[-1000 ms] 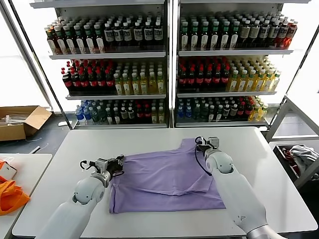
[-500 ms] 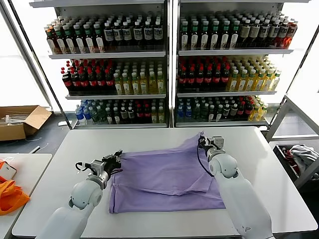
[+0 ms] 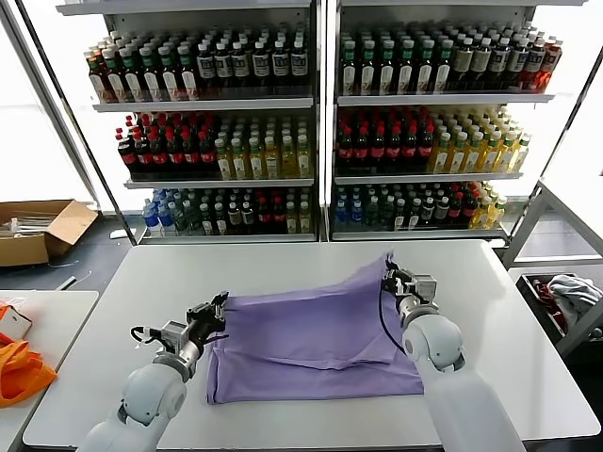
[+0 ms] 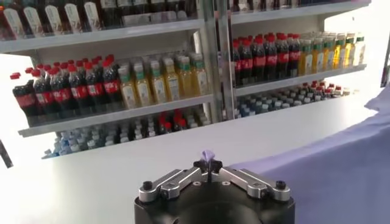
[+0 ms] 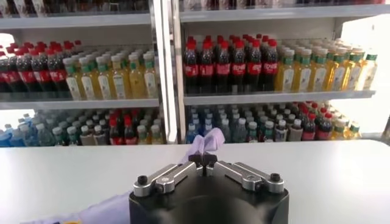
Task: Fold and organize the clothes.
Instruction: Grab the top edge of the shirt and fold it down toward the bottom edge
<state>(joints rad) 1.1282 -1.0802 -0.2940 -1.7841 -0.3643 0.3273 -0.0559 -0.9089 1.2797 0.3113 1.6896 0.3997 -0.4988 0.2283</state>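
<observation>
The clothes are one lavender T-shirt (image 3: 311,339) lying partly folded on the white table (image 3: 141,273). My left gripper (image 3: 220,306) is shut on the shirt's far-left corner, lifting it a little off the table. A small tuft of lavender fabric (image 4: 208,156) pokes out between its closed jaws. My right gripper (image 3: 387,271) is shut on the far-right corner, held higher, so the far edge slopes up toward it. In the right wrist view a fold of the shirt (image 5: 206,141) stands up from the gripper (image 5: 202,160). The near hem rests flat on the table.
Shelves of bottled drinks (image 3: 311,122) stand behind the table. A cardboard box (image 3: 38,231) sits on the floor at the left. Orange fabric (image 3: 19,372) lies on a side table at the left. A bin with cloth (image 3: 565,297) is at the right.
Both grippers have pulled the shirt's far corners toward me and lifted them. The right corner has risen and shifted right; the left gripper has drawn back and up.
</observation>
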